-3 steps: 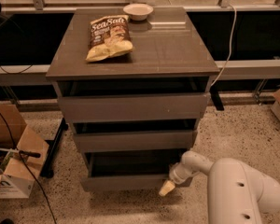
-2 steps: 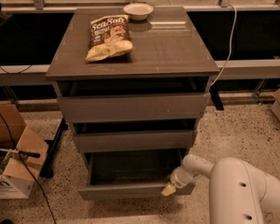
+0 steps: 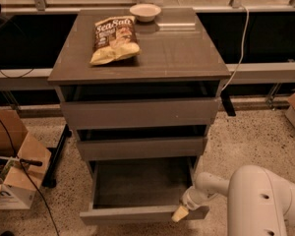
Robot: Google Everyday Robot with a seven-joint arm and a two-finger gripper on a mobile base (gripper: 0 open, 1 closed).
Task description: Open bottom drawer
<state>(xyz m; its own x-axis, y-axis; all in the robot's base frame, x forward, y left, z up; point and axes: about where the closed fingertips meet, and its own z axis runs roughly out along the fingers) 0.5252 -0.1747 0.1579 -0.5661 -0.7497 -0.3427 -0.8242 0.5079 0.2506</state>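
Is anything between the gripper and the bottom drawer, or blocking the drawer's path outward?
Nothing visible. The gripper is right at the bottom drawer, at the right end of its front, and the drawer is already pulled out. The cardboard box stands on the floor off to the left, beside the drawer's path and not in front of it.

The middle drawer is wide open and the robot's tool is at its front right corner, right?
Not quite. The camera view shows it is the bottom drawer that is wide open, and the tool is at its front right corner.
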